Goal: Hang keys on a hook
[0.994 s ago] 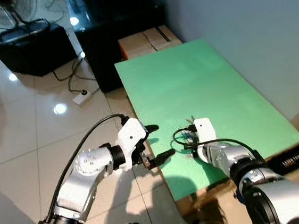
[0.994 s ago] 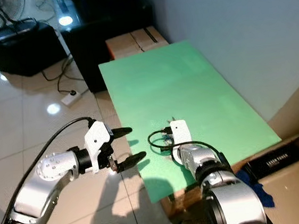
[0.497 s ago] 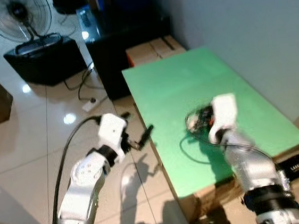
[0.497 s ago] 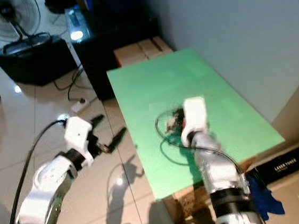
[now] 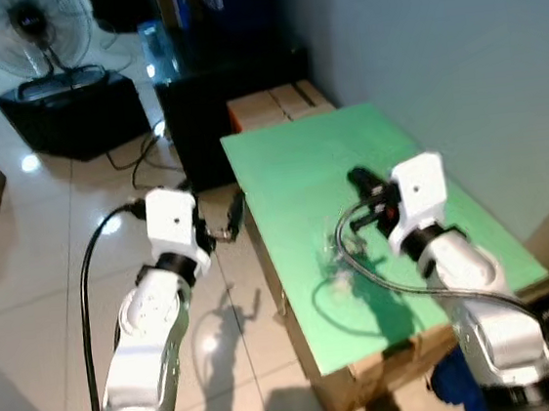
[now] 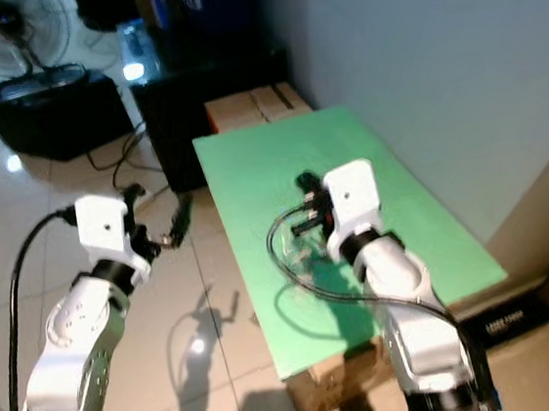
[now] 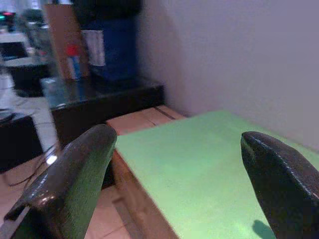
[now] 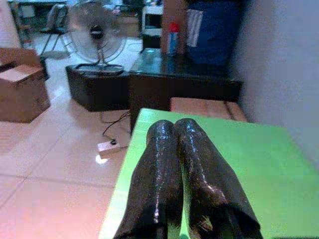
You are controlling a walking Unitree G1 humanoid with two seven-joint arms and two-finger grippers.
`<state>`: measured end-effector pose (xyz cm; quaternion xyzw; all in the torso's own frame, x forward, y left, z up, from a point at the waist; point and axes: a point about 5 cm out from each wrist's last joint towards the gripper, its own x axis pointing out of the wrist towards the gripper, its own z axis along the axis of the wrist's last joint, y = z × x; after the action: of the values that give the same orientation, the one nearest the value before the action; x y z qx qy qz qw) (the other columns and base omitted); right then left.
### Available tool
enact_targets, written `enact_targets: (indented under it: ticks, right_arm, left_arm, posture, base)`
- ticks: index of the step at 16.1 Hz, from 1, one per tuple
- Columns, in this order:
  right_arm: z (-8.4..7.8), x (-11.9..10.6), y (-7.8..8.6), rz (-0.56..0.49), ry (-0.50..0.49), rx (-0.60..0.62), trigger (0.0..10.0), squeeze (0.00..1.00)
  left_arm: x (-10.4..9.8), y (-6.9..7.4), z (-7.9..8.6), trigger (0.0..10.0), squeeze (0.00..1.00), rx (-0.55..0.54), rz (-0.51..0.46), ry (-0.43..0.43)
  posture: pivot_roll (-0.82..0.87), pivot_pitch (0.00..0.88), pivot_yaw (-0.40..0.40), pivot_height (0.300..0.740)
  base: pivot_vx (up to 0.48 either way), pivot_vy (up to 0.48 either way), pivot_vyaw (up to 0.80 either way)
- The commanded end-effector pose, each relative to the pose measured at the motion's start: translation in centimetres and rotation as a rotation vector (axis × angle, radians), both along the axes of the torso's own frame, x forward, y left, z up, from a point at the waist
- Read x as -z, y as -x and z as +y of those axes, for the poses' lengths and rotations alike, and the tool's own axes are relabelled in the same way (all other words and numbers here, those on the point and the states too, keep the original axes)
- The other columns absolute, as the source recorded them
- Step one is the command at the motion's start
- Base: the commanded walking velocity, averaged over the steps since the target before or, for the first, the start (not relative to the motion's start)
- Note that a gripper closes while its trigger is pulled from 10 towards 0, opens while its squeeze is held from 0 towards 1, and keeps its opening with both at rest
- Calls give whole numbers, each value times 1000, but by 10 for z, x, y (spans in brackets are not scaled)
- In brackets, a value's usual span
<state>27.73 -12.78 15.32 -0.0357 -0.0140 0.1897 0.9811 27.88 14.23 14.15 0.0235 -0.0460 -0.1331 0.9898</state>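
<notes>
A blurred bunch of keys (image 5: 340, 250) dangles just above the green table (image 5: 295, 164), under my right gripper (image 5: 360, 177). In the right wrist view its two black fingers (image 8: 164, 174) are pressed together, so it is shut on the keys. A black cable loops below that wrist. My left gripper (image 5: 229, 218) hovers over the floor just off the table's left edge. It is open, and the left wrist view shows a wide gap between its fingers (image 7: 75, 174) with nothing in it.
A black cabinet (image 5: 231, 73) and a cardboard box (image 5: 278, 99) stand at the table's far end. A fan (image 5: 30, 25) sits on a black box (image 5: 67, 104) at the back left, with cords on the tiled floor (image 5: 146, 150). A grey wall (image 5: 456, 59) runs along the right.
My right gripper has risen from the table with the keys. The left arm has lifted and swung left, off the table's edge. The camera view has shifted too.
</notes>
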Motion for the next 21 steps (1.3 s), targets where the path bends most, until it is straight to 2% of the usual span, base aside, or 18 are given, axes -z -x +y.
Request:
enact_targets:
  ticks: [1,4,6,9,10,11,12,13,14,15,17,21]
  right_arm:
    - [4,-3,0,-16,-3,-28,10000,0]
    - [6,-9,1,-37,18,-47,10000,0]
    - [-1,-5,-1,-15,39,4,10000,0]
    - [-11,19,1,124,99,46,10000,0]
    - [-16,31,4,196,128,56,10000,0]
    - [-25,47,9,292,149,79,10000,890]
    - [-30,55,12,340,165,89,10000,1000]
    - [-34,64,16,391,192,85,10000,925]
    - [-35,71,20,431,204,84,10000,757]
    - [-38,77,22,467,198,105,10000,0]
    - [-46,93,24,543,182,155,10000,0]
    - [-47,89,16,525,192,150,10000,0]
  left_arm:
    - [-1,0,4,10000,0,-30,-12,-3]
    - [-2,-1,3,10000,0,-30,-12,-1]
    - [-1,-1,0,10000,0,-24,-10,-9]
    - [4,-1,-1,10000,0,2,11,-63]
    - [7,-1,-4,10000,0,41,18,-98]
    - [12,0,-9,10000,0,114,32,-156]
    - [16,-1,-11,10000,0,135,43,-182]
    - [20,-4,-14,10000,0,146,53,-188]
    - [21,-7,-16,10000,0,146,55,-182]
    - [22,-7,-17,10000,0,152,60,-179]
    - [24,-9,-20,10000,0,157,75,-176]
    - [23,-11,-20,10000,0,165,66,-170]
  posture:
    - [-87,0,2,740]
    - [-89,0,2,740]
    - [-92,0,5,740]
    - [-97,0,9,740]
    - [-103,0,6,740]
    - [-106,0,3,740]
    - [-109,0,2,740]
    - [-126,0,6,740]
    - [-131,0,9,740]
    - [-136,0,10,740]
    - [-141,0,15,740]
    - [-144,0,18,740]
  base:
    - [0,0,800]
    - [0,0,800]
    - [0,0,800]
    - [0,0,0]
    - [0,0,0]
    - [0,0,0]
    - [0,0,0]
    - [0,0,0]
    - [0,0,0]
    - [0,0,0]
    - [0,0,-800]
    - [0,0,-200]
